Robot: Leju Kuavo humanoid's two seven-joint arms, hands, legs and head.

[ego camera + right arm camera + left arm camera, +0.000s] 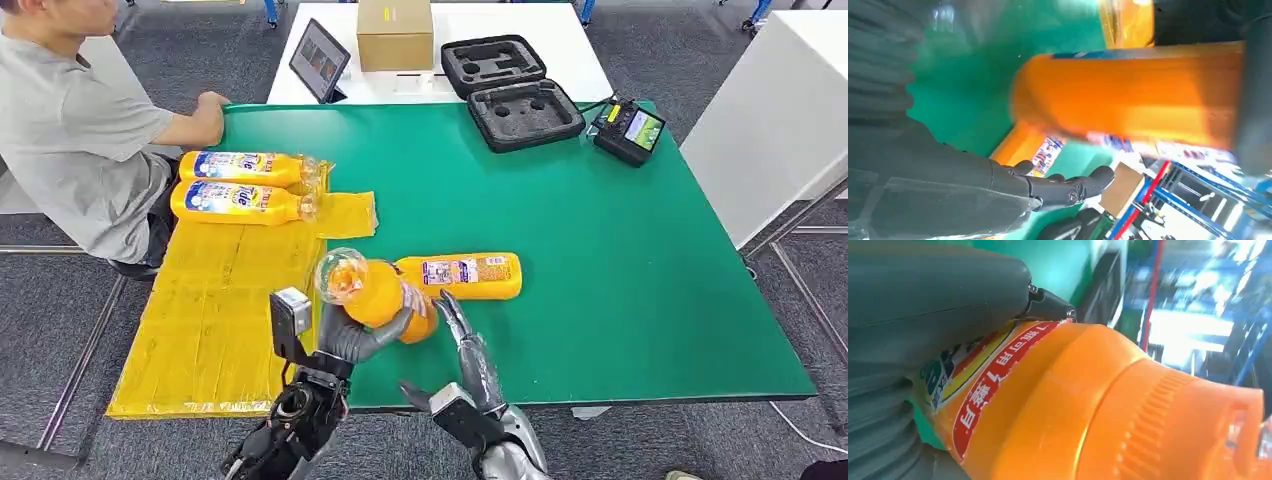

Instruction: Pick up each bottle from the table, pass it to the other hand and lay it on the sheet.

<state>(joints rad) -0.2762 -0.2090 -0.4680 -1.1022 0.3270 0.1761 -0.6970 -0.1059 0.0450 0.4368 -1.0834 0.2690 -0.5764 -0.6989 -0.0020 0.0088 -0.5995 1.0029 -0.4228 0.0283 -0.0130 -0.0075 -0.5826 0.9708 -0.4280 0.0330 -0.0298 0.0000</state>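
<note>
Left hand (355, 335): grips the held bottle (375, 290) near the table's (600, 250) front edge, cap toward the sheet (220, 310).
Right hand (465, 345): open, fingers apart, just beside that bottle's base.
Sheet: two bottles (245, 185) at its far edge.
Table bottle (465, 275): lying crosswise just behind, nearer the right hand.

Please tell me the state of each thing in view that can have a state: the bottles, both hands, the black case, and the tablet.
Held bottle: lifted, gripped by left hand.
Left hand: grips the held bottle.
Right hand: holds nothing, fingers apart.
Bottle on table: lying flat.
Two bottles on yellow sheet: lying side by side.
Black case: lid open.
Tablet: propped up, screen on.
</note>
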